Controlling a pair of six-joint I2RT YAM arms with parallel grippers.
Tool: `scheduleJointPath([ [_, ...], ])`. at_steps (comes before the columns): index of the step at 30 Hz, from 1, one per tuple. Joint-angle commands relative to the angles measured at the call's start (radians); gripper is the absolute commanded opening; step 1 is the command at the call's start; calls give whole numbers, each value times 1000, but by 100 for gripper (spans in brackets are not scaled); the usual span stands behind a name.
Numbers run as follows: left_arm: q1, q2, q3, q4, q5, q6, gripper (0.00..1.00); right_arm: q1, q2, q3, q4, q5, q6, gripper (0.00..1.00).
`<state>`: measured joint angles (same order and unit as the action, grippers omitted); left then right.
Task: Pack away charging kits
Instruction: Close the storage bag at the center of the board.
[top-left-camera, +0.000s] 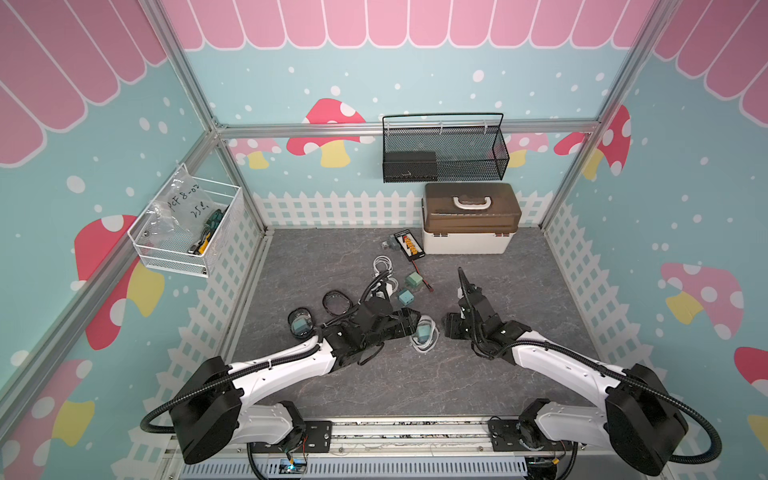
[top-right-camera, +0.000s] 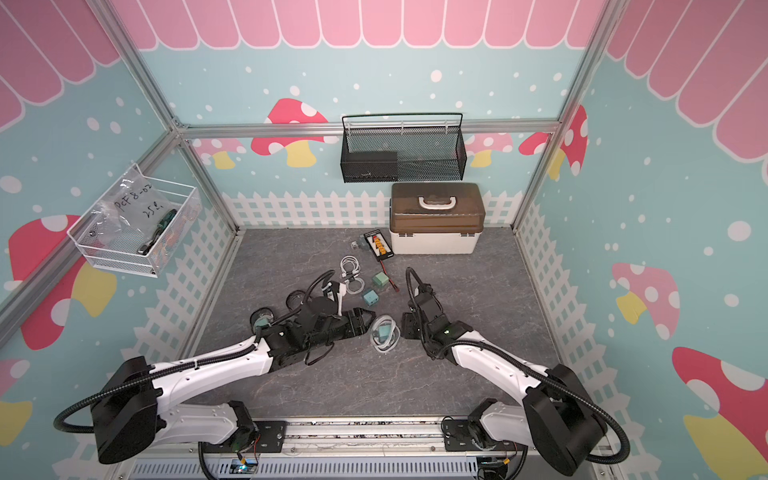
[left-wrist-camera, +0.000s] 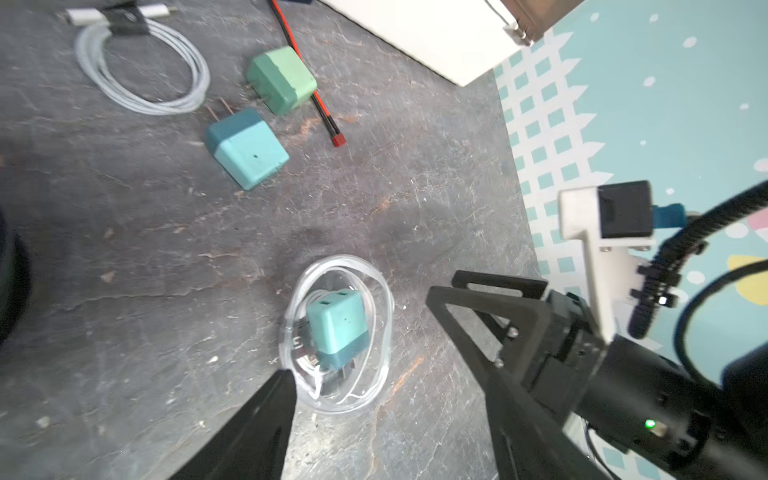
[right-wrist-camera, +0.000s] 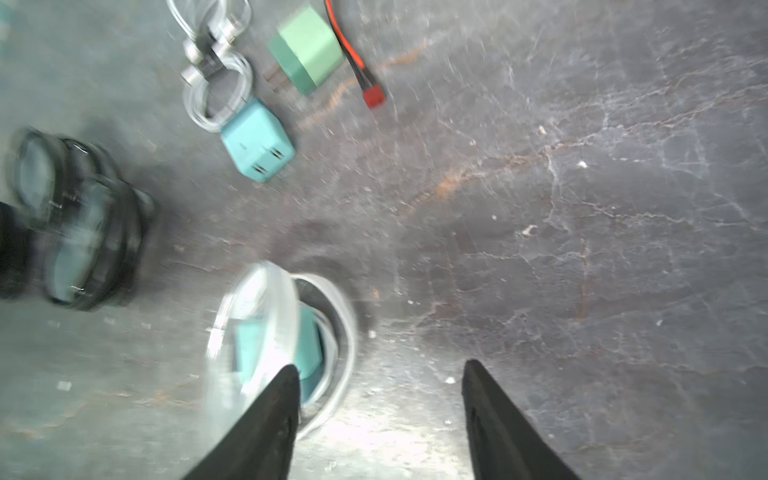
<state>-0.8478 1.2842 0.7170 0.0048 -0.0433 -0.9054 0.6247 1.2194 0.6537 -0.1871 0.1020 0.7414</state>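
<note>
Judging this as roughly midway: a clear round case (left-wrist-camera: 384, 299) lies on the bench (top-left-camera: 519, 291) between my two hands, with a teal plug adapter (left-wrist-camera: 338, 328) and a thin white cable inside it. The right wrist view is too blurred for me to say whether its lid is seated or ajar. My left hand (top-left-camera: 411, 319) hovers just beside the case, fingers spread and holding nothing. My right hand (right-wrist-camera: 378, 368) is likewise spread and empty, one fingertip close to the case rim. Near my left arm sit the black round cases (top-left-camera: 300, 322), and this one shows teal inside, so I take it as packed. What remains, I reckon, is a green adapter (left-wrist-camera: 282, 79), a blue-teal adapter (left-wrist-camera: 247, 147) and a white cable coil (left-wrist-camera: 141, 66), lying loose and near one another farther back, by the red-black wire (left-wrist-camera: 324, 112). The white box with brown lid (top-left-camera: 469, 224) at the back is shut, and I cannot tell whether the cases belong there
</note>
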Motion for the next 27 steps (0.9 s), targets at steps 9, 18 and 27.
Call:
scheduleJointPath([
  [9,30,48,-51,8,0,17,76,78,225,110,-21,9,-1,58],
  [18,30,103,-30,43,31,24,77,78,238,2,51,33,21,37],
  [27,30,181,-10,92,66,17,77,78,278,-31,116,12,26,34],
])
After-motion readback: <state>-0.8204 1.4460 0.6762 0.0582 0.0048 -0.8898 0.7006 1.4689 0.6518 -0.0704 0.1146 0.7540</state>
